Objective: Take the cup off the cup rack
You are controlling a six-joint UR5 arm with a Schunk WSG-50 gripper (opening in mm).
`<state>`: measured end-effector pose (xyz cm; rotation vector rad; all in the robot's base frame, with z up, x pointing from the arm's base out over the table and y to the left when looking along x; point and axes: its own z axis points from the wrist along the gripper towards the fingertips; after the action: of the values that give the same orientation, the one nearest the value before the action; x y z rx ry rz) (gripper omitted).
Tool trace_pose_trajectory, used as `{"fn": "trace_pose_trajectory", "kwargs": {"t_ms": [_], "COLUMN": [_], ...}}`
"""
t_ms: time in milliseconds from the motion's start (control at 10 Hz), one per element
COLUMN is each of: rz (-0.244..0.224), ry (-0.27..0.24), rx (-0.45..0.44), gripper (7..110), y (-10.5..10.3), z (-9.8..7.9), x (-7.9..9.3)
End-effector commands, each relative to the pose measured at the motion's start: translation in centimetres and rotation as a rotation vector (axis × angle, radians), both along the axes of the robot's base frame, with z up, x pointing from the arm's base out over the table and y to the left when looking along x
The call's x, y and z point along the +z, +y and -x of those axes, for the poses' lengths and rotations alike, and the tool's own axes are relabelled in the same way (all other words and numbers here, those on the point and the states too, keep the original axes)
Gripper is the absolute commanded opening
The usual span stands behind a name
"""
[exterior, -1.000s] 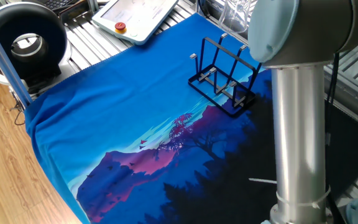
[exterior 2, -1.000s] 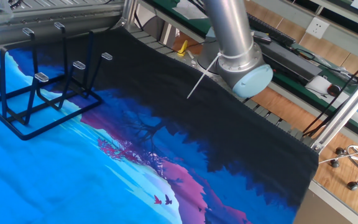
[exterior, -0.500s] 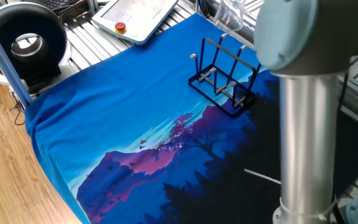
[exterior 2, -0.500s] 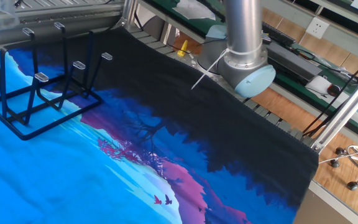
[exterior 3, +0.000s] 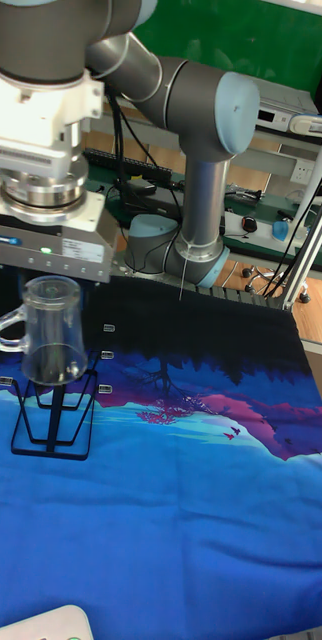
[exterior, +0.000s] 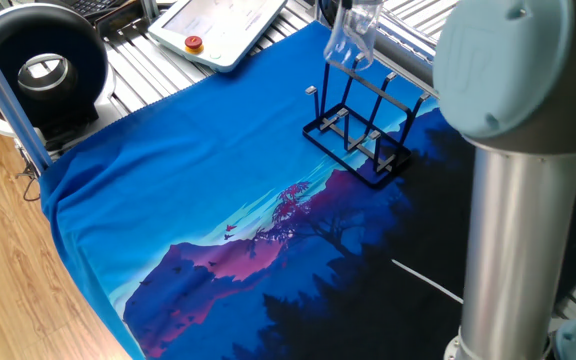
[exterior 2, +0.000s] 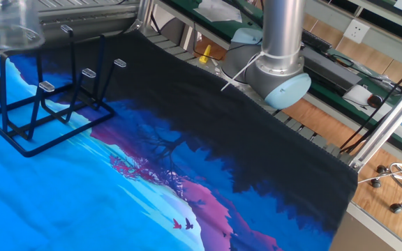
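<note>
A clear cup (exterior 3: 51,330) with a side handle hangs in the air under my gripper (exterior 3: 53,284), which is shut on its top. Its bottom sits level with the peg tops of the black wire cup rack (exterior 3: 53,420). In one fixed view the cup (exterior: 353,35) hangs over the rack's (exterior: 363,140) far side. In the other fixed view the cup (exterior 2: 9,24) is at the top left, above the rack's (exterior 2: 47,104) left pegs. The fingers themselves are hidden behind the cup and the wrist body.
A blue and black printed cloth (exterior: 218,200) covers the table. A white pendant with a red button (exterior: 223,25) and a black round device (exterior: 38,65) lie beyond the cloth's far edge. The arm's column (exterior: 528,230) and base (exterior 2: 278,77) stand at the dark end.
The cup has come further into both fixed views, closer to the rack's pegs. The arm's column has swung right.
</note>
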<state>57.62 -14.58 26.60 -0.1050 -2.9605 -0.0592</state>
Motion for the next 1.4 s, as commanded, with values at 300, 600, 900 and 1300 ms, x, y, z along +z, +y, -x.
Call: {"fn": "trace_pose_trajectory", "kwargs": {"t_ms": [300,600,900,1300], "rz": [0.001,-0.003,0.02,0.038], "ry": [-0.021,-0.025,-0.011,-0.023], "rx": [-0.035,-0.022,0.13,0.244], "gripper": [44,44,44,44], "y": [2.1,2.0,0.8,-0.2], "z": [0.4,0.3,0.8,0.4], "x": [0.5,0.5,0.6,0.5]}}
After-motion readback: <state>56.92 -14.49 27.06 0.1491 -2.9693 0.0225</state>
